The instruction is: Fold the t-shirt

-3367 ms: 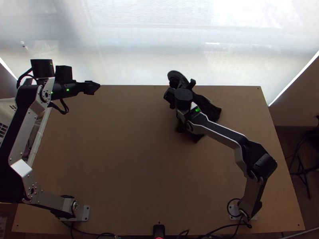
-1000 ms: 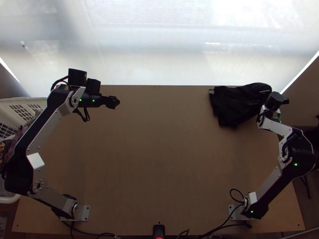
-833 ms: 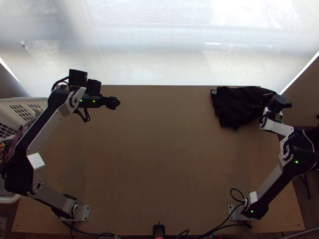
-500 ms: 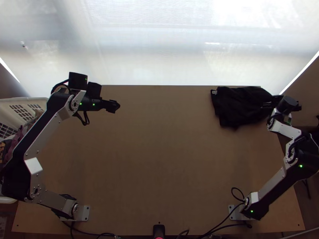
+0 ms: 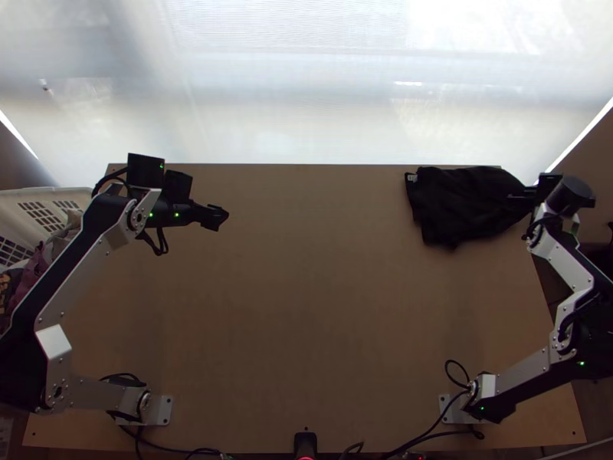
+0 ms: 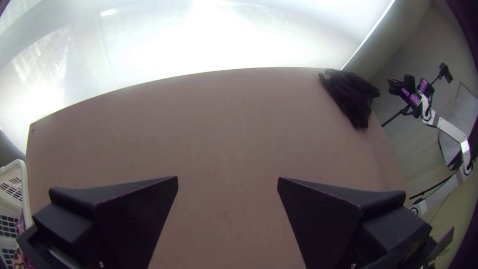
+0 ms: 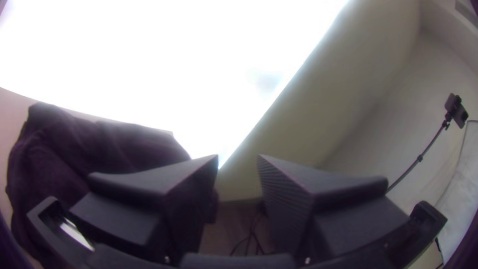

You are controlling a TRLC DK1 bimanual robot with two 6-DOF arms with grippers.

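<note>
Right tool [image 5: 518,193] has drawn outward to the counter's [image 5: 306,307] right edge, its fingers apart; the left tool [image 5: 217,217] has eased slightly nearer, fingers wide apart. The shirt [image 5: 460,205] lies bunched by the far right corner.

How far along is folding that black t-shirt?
The t-shirt lies compact near the far right corner of the table, so folding looks mostly done, though I can't count layers. Nothing is in hand: the left gripper and right gripper are open and empty. Perhaps only neatening its uneven edge is left.
</note>
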